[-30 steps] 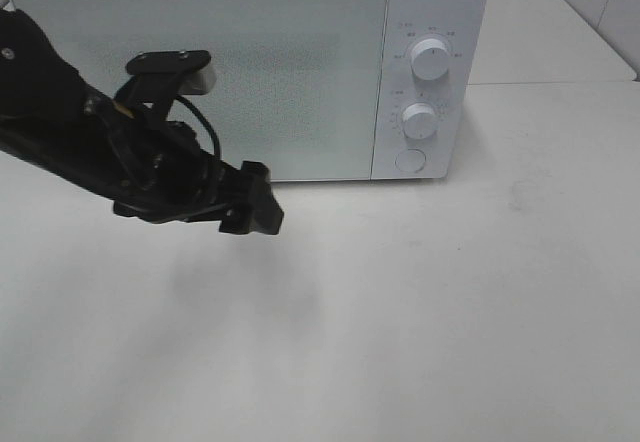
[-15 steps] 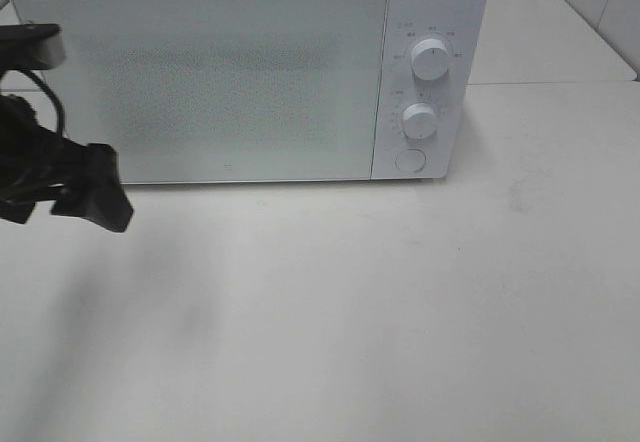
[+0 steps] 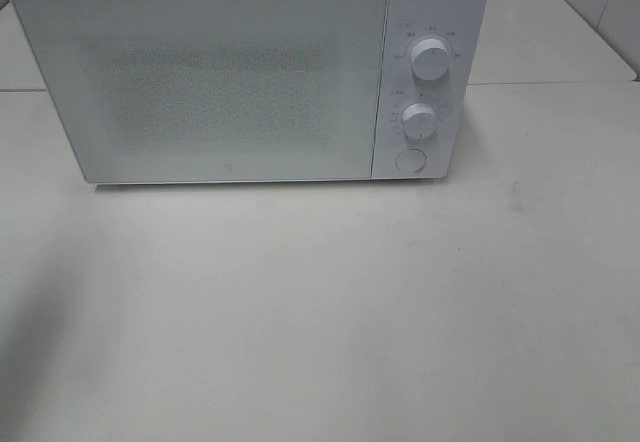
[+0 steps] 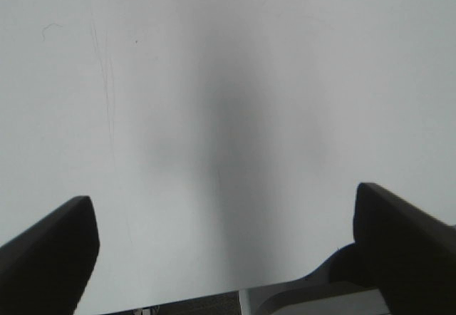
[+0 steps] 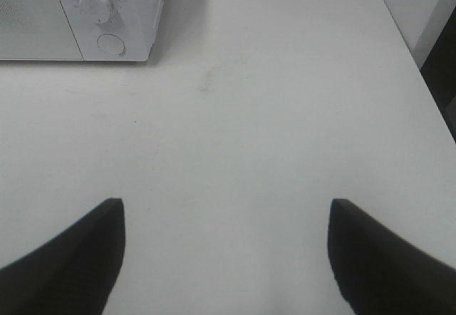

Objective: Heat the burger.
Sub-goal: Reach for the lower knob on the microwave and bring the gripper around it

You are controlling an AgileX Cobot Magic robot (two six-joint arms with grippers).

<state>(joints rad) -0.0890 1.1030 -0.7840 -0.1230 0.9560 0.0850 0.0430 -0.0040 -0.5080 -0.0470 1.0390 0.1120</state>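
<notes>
microwave (image 3: 230, 82): white, at the back of the desk (image 3: 350, 302), door shut, two knobs (image 3: 430, 60) on its right panel
burger: not in sight in any view
left jaws: wide apart above bare desk, holding nothing
right jaws: wide apart, empty, well apart from the microwave

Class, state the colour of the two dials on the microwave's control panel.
White dials, matching the microwave body; clearest in the exterior high view.

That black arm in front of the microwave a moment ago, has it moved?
Yes. It swept left across the front of the microwave and has gone out of the overhead view entirely.
</notes>
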